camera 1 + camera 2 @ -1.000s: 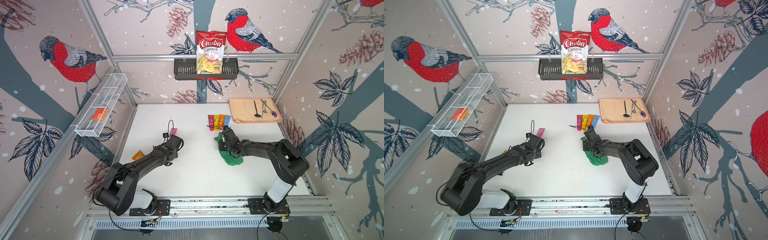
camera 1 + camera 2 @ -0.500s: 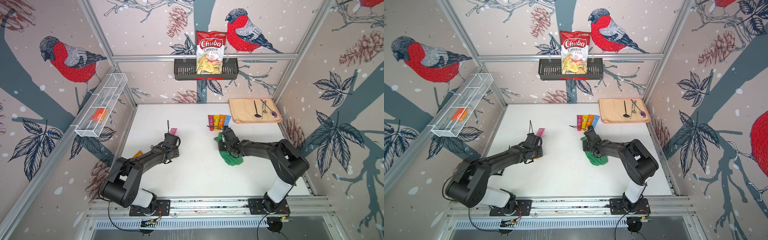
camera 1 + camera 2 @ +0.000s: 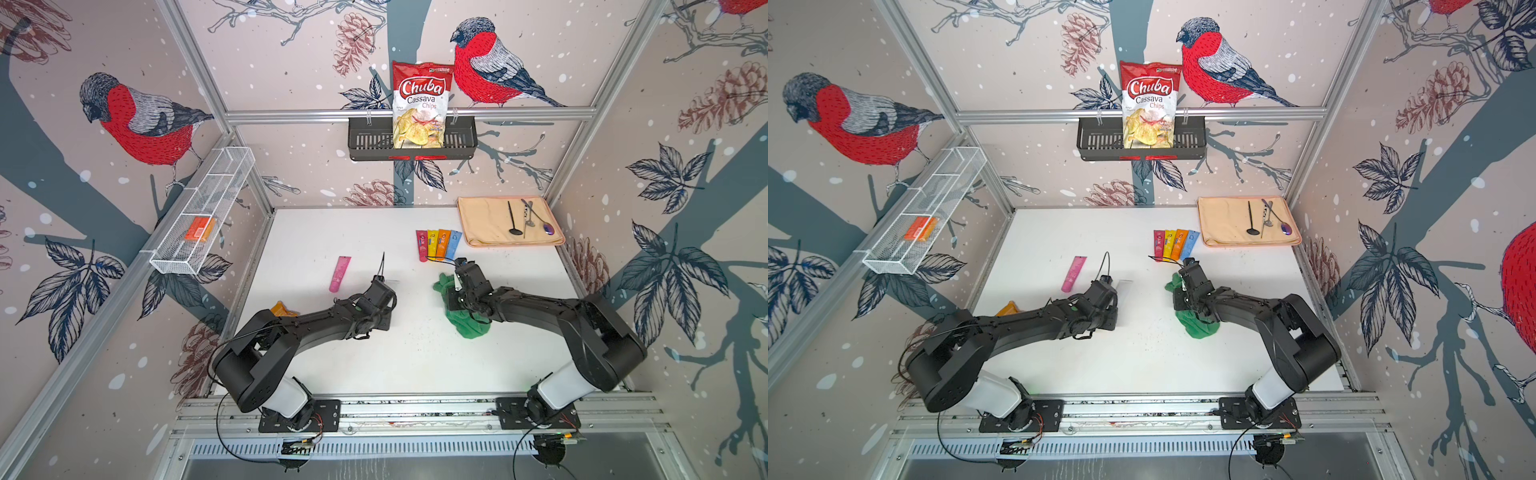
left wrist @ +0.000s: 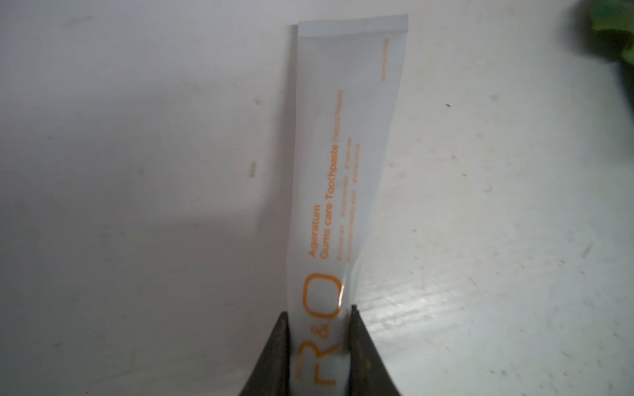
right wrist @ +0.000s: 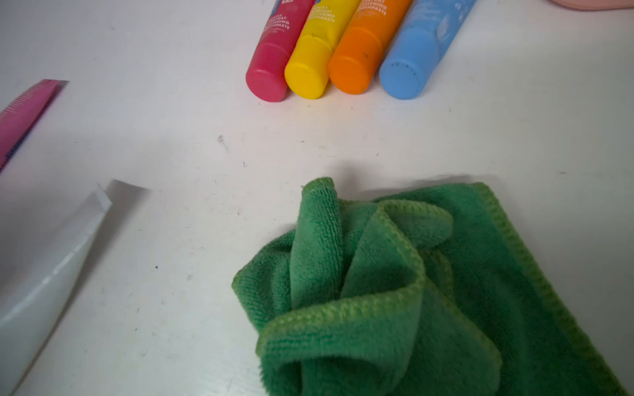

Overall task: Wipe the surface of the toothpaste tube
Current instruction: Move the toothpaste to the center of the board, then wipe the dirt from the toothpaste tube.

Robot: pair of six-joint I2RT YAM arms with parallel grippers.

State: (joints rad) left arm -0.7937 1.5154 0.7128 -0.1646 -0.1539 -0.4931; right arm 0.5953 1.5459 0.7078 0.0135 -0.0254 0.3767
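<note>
A white toothpaste tube (image 4: 343, 154) with orange lettering lies on the white table, and its crimped end shows in both top views (image 3: 392, 281) (image 3: 1124, 283). My left gripper (image 4: 319, 312) (image 3: 384, 293) is shut on the tube near its cap end, a finger pressing each side. A bunched green cloth (image 5: 429, 291) (image 3: 467, 324) lies to the right of the tube. My right gripper (image 3: 453, 293) sits on the cloth. Its fingers are hidden under the folds in the right wrist view, and a fold is drawn up to them. The tube (image 5: 44, 274) lies apart from the cloth.
A pink tube (image 3: 340, 273) lies left of the left gripper. Several coloured tubes (image 3: 438, 245) lie in a row behind the cloth. A beige mat (image 3: 482, 224) with cutlery is at the back right. An orange packet (image 3: 280, 309) lies by the left arm.
My left jaws have closed onto the white tube, and the left wrist has shifted right, away from the pink tube. The right arm and the cloth have shifted a little to the right and toward the front.
</note>
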